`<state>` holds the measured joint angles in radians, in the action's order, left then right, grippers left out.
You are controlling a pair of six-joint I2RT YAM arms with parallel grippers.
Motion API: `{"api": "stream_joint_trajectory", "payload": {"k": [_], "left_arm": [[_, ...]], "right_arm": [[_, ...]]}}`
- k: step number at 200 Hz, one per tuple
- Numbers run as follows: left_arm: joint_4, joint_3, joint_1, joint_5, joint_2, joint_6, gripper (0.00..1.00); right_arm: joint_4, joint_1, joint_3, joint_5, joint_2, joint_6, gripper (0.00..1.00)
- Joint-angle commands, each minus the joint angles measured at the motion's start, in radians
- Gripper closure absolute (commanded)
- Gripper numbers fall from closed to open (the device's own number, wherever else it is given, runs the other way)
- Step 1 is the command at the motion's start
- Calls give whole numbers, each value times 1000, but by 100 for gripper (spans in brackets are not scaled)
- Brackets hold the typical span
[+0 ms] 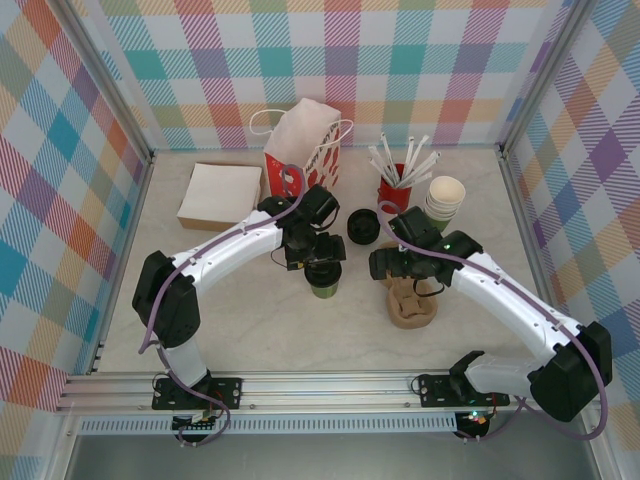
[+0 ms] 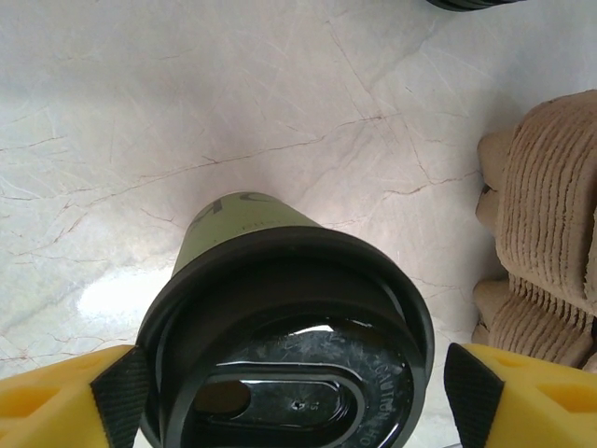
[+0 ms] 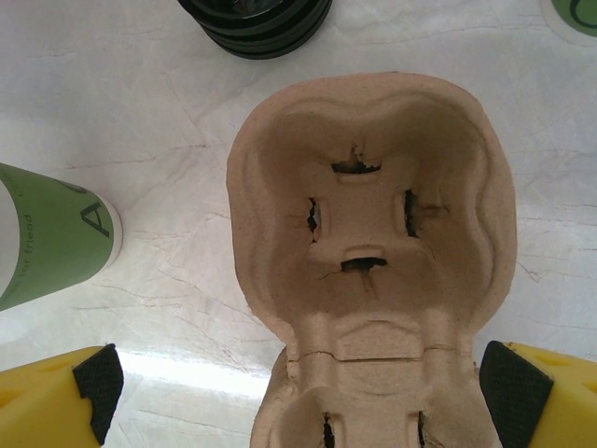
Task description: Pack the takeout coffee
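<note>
The takeout coffee (image 1: 322, 284), a small green cup with a black lid (image 2: 280, 308), stands upright on the table just left of centre. My left gripper (image 1: 318, 268) hangs right over it, open. Its left pad (image 2: 119, 392) sits at the lid's rim, while the right pad (image 2: 469, 397) stands off with a gap. The red paper bag (image 1: 305, 145) stands upright at the back. My right gripper (image 1: 405, 285) is open over a brown pulp cup carrier (image 3: 373, 233), its pads (image 3: 93, 383) on either side of the carrier, which lies flat on the table.
A stack of black lids (image 1: 362, 226) lies between bag and grippers. A red cup of straws (image 1: 393, 186) and a stack of lidless cups (image 1: 445, 196) stand back right. A flat white pack (image 1: 220, 193) lies back left. The carrier (image 2: 550, 224) lies close to the coffee's right.
</note>
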<state>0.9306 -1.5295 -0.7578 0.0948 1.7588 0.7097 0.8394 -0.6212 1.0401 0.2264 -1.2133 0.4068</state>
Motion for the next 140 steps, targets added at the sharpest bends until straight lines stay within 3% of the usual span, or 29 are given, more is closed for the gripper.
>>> {"api": "stream_joint_trajectory", "payload": {"k": [1, 41, 73, 100, 140], "left_arm": [[-12, -32, -10, 5, -24, -2, 14], [-9, -21, -4, -45, -104, -1, 9], [-44, 46, 36, -36, -218, 10, 7], [-111, 155, 90, 63, -312, 33, 11], [-186, 298, 110, 215, -375, 61, 15]], "right_arm": [[4, 6, -1, -33, -11, 4, 0], [-29, 6, 23, -149, -8, -10, 0], [-64, 3, 58, -283, -33, 14, 10], [-110, -8, 88, -398, -88, 59, 20], [-115, -29, 173, -472, -229, 98, 33]]}}
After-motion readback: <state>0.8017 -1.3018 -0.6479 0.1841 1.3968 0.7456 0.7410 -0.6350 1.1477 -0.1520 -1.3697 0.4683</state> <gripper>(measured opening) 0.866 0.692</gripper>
